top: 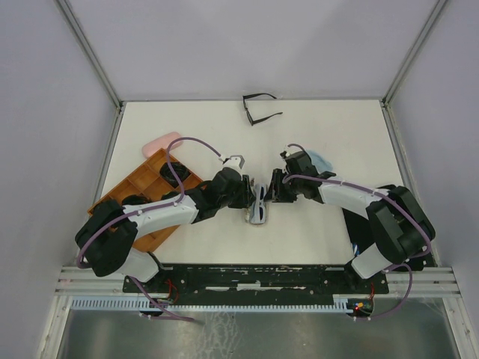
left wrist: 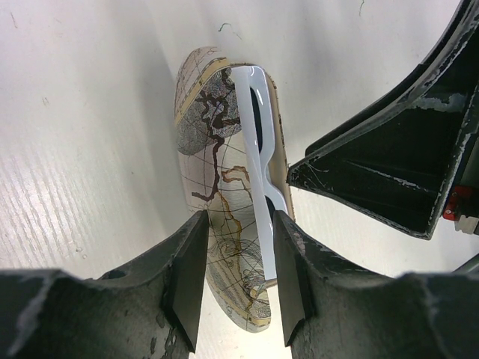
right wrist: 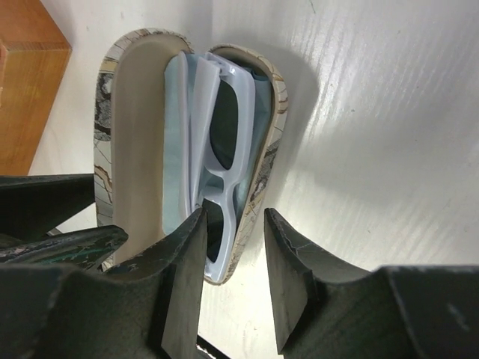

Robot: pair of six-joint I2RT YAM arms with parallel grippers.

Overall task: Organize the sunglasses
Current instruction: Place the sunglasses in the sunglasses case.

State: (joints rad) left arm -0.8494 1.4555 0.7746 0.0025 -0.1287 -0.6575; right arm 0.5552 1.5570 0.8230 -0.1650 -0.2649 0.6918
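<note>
**Sunglasses sort: both claws at the open case, mid-table**

1 white table [top: 337, 127] is carrying everything. 2 arms are reaching inward from the near edge, the left arm [top: 157, 213] and the right arm [top: 352, 196], and they are meeting at the centre.

1 wooden tray [top: 129, 182] with compartments is lying at the left. The left arm is crossing over it, so the dark shapes inside cannot be counted. 1 pink case [top: 161, 140] is sitting just behind the tray. 1 pale-blue object [top: 323, 158] is peeking out beside the right wrist, mostly hidden.

1 patterned case [left wrist: 198, 142], map-printed, is lying open between the claws.

Sunglasses clearly seen: 2 pairs. 1 white-framed pair [right wrist: 224, 127] with dark lenses is sitting inside the patterned case. 1 black thin-framed pair [top: 250, 112] is lying unfolded at the far edge, well apart from both arms.

1 light-blue cloth [right wrist: 176, 134] is lying tucked in the case beside the white-framed pair.

The left claw [left wrist: 236, 221] is held part open over the patterned case. The right claw [right wrist: 233, 221] is standing spread, astride the near end of the white-framed pair and the case wall.
</note>
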